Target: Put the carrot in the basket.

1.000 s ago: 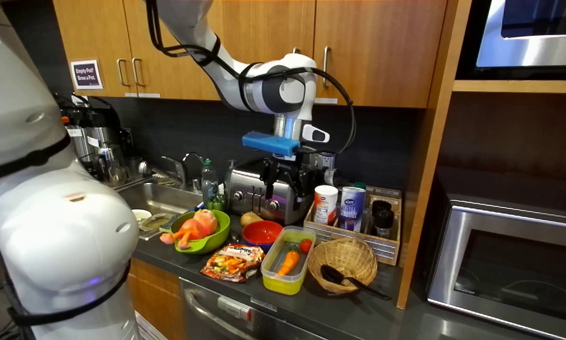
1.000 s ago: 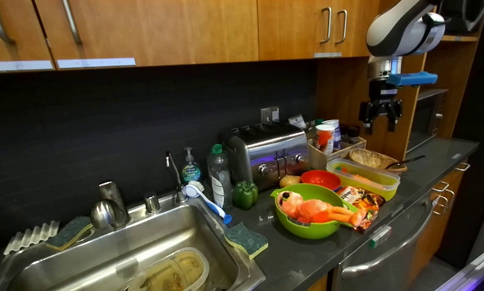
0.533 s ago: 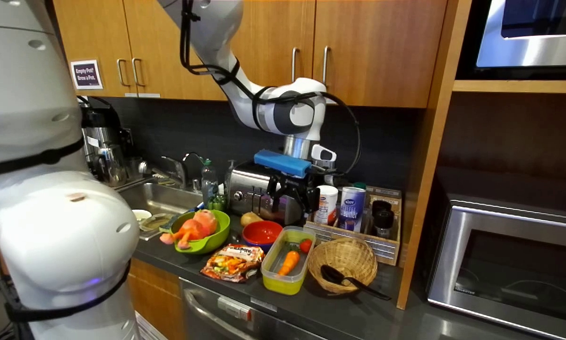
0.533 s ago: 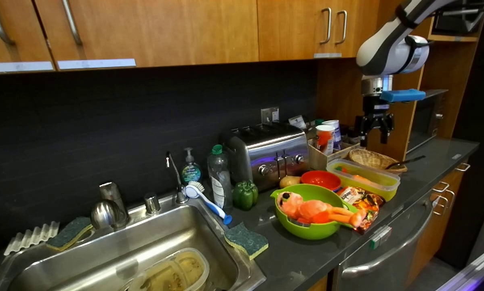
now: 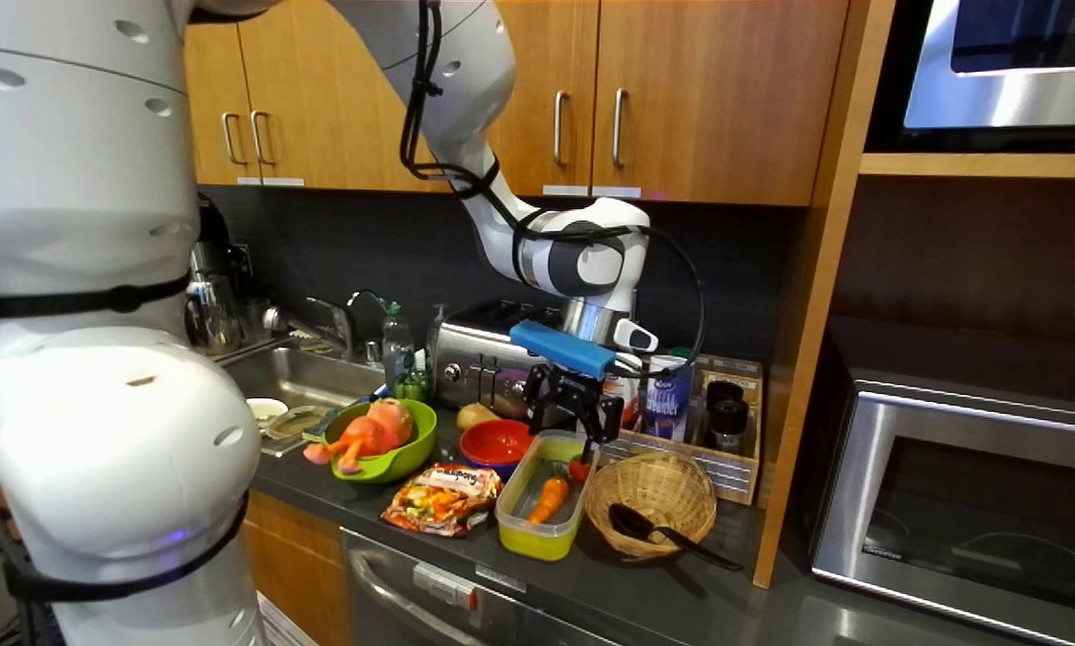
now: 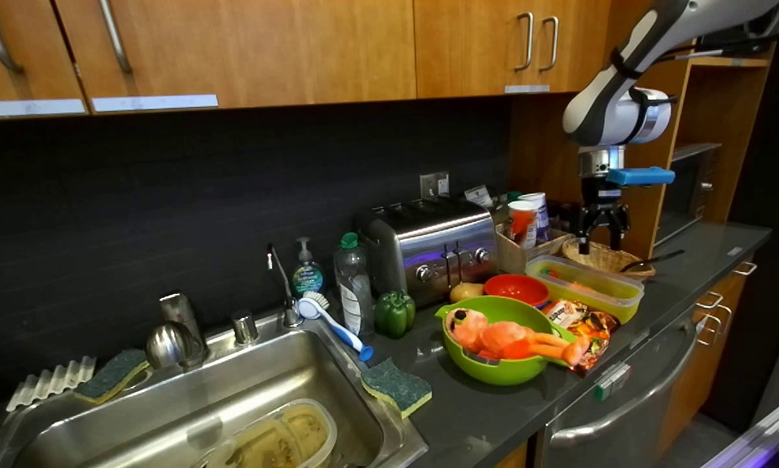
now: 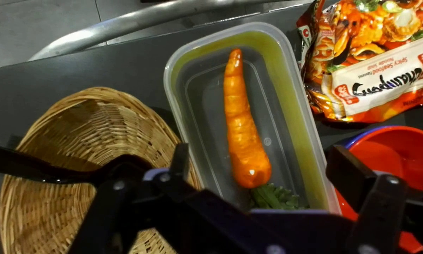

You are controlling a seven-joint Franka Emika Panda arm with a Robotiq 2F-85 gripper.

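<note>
The orange carrot (image 5: 549, 500) with green leaves at its thick end lies inside a yellow-green plastic tub (image 5: 537, 544). It fills much of the wrist view (image 7: 245, 123), lying lengthwise on the tub floor. The round tan wicker basket (image 5: 686, 484) stands right beside the tub and also shows in the wrist view (image 7: 102, 120) and in an exterior view (image 6: 594, 255). A black spoon (image 7: 123, 167) rests in it. My gripper (image 5: 560, 440) is open and empty above the tub's far end. In the wrist view its fingers (image 7: 262, 160) stand wide apart, either side of the tub.
A red bowl (image 5: 498, 441), a noodle packet (image 5: 448, 498) and a green colander (image 5: 416, 440) holding a pink plush stand beside the tub. Behind are a toaster (image 5: 466, 359) and a wooden box (image 5: 726, 471) with canisters. A red piece (image 5: 580, 467) lies in the tub.
The gripper has come down toward the tub, moving slightly right in an exterior view and slightly left in an exterior view from elsewhere. The carrot, tub and basket have not moved.
</note>
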